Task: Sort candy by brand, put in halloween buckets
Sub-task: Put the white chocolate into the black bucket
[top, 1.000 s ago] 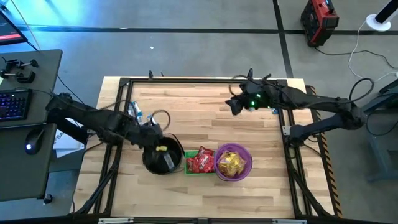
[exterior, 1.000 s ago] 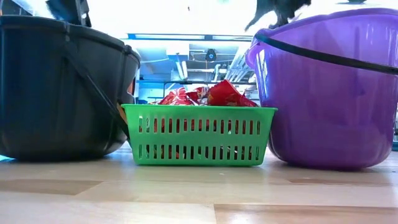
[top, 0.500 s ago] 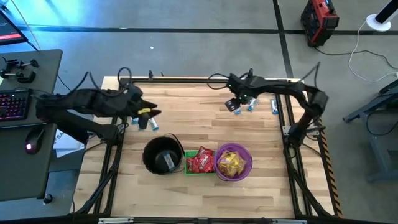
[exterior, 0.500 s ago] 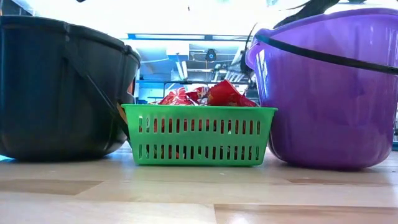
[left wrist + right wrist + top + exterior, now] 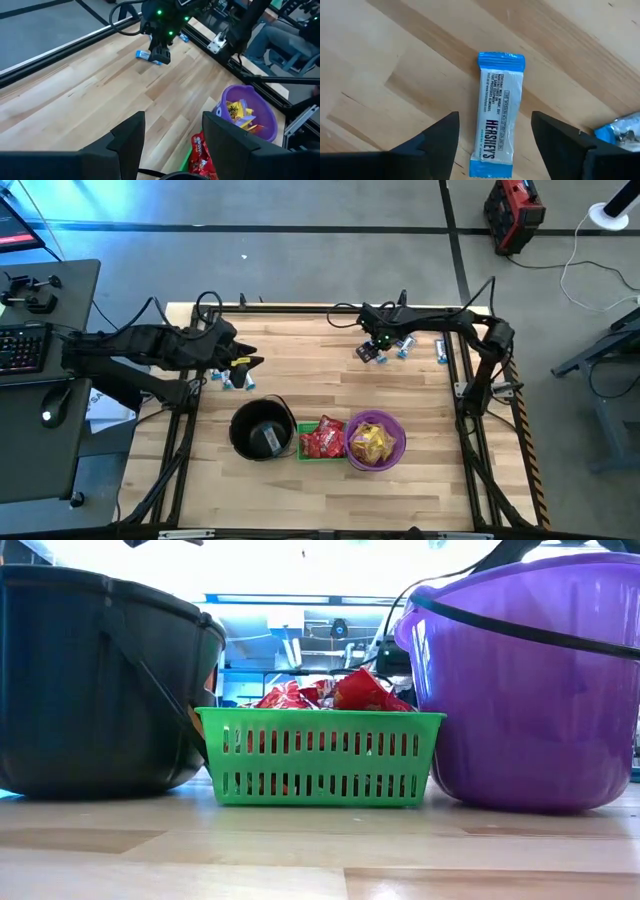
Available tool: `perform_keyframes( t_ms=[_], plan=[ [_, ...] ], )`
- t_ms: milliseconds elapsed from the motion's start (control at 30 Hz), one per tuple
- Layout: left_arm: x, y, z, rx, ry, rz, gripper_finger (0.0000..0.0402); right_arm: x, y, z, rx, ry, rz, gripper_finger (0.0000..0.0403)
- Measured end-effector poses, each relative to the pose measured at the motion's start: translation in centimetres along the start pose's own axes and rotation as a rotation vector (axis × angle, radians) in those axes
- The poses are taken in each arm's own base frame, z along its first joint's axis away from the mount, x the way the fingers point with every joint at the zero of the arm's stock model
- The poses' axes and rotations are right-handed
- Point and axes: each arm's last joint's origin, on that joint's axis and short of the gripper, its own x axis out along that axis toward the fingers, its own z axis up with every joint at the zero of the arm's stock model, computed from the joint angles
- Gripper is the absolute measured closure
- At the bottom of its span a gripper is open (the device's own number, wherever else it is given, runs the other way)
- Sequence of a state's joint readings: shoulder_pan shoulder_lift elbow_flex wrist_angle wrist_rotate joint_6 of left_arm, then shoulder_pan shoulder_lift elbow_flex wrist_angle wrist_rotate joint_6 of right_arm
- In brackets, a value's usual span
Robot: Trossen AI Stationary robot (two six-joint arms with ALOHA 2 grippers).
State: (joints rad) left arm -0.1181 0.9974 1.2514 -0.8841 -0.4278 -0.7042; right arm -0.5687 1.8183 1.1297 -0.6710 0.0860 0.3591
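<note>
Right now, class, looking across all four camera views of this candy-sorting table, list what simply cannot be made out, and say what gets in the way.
- Contents of the round black pail: low view, hidden by its own opaque wall.
- Contents of the round purple bucket: low view, same reason.
- Square green basket: left wrist view, mostly hidden behind the open left gripper.
- Blue-and-white candies near the left gripper: high view, too small to read the brand.
- Second blue wrapper: right wrist view, cut off by the picture's edge.

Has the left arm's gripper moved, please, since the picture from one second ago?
Yes. The left gripper has left the round black plastic pail and now sits toward the table's far left, jaws open.
</note>
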Motion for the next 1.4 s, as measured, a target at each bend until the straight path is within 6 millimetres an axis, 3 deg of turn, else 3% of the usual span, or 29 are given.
perform_keyframes(
  t_ms=[433, 533, 767, 833, 933, 1100, 1300, 1400],
  plan=[
    [0.2, -0.1, 0.0, 0.024, 0.003, 0.003, 0.0213, 2.1, 0.4, 0.0, 0.019, 0.052, -0.006, 0.0163],
    [0.2, -0.1, 0.0, 0.042, -0.008, 0.006, 0.0213, 2.0, 0.6, -0.1, 0.046, 0.049, -0.004, 0.0204],
    [-0.6, 0.3, 0.3, 0.105, -0.060, 0.030, 0.0213, 0.2, 0.8, -0.5, 0.027, 0.015, -0.016, 0.0370],
    [-1.2, 0.6, 0.4, 0.115, -0.077, 0.020, 0.0213, -1.2, 1.1, -0.4, 0.018, -0.038, 0.007, 0.0392],
    [-2.6, 1.3, 0.6, 0.100, -0.111, -0.001, 0.0213, -4.0, 1.9, -0.8, 0.012, -0.111, 0.080, 0.0386],
    [-4.8, 2.7, 0.8, 0.055, -0.205, 0.013, 0.0213, -9.1, 5.3, -1.5, -0.006, -0.295, 0.381, 0.0400],
    [-6.1, 3.6, 1.0, 0.025, -0.277, 0.047, 0.0213, -13.1, 13.0, -3.3, -0.140, -0.497, 0.871, 0.0401],
    [-6.2, 3.6, 1.0, 0.023, -0.286, 0.060, 0.0213, -13.9, 16.7, -4.9, -0.245, -0.594, 1.041, 0.0401]
  ],
)
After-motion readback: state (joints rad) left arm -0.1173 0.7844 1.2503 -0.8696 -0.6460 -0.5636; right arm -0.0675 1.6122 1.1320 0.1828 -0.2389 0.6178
